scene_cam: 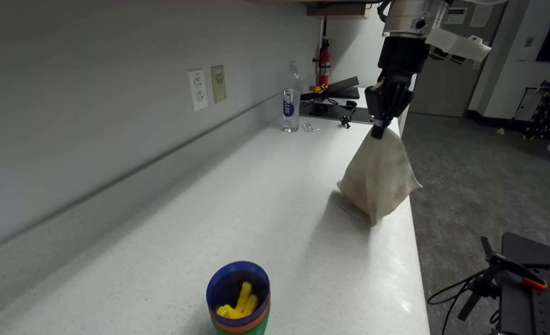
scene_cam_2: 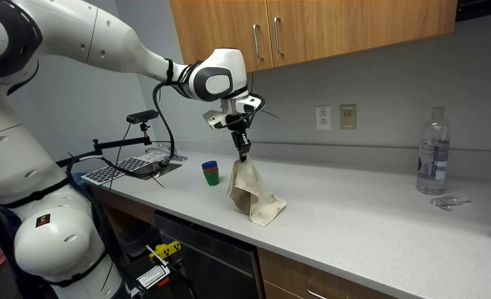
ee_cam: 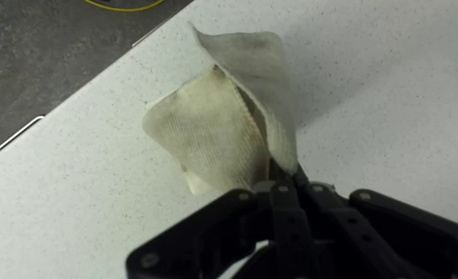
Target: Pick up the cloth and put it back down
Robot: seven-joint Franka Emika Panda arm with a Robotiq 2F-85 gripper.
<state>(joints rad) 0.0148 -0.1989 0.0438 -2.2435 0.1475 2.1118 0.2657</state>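
Note:
The beige, brown-stained cloth (scene_cam: pixel 379 172) hangs in folds beneath my gripper (scene_cam: pixel 378 131), which is shut on its upper part. In an exterior view the cloth (scene_cam_2: pixel 251 189) spreads out toward its lower corner, low over the white counter; whether that corner touches the surface I cannot tell. The gripper (scene_cam_2: pixel 243 158) points downward there. From the wrist, a fold of the cloth (ee_cam: pixel 209 128) runs up between the fingertips of the gripper (ee_cam: pixel 289 172), and the pinched bit itself is hidden by them.
Stacked cups (scene_cam: pixel 238 298), blue on top with yellow pieces inside, stand on the counter (scene_cam_2: pixel 332 224). A water bottle (scene_cam_2: pixel 434 153) and a clear plastic piece (scene_cam_2: pixel 448 202) are near the wall. Wooden cabinets (scene_cam_2: pixel 311 33) hang above. The counter's front edge runs close to the cloth.

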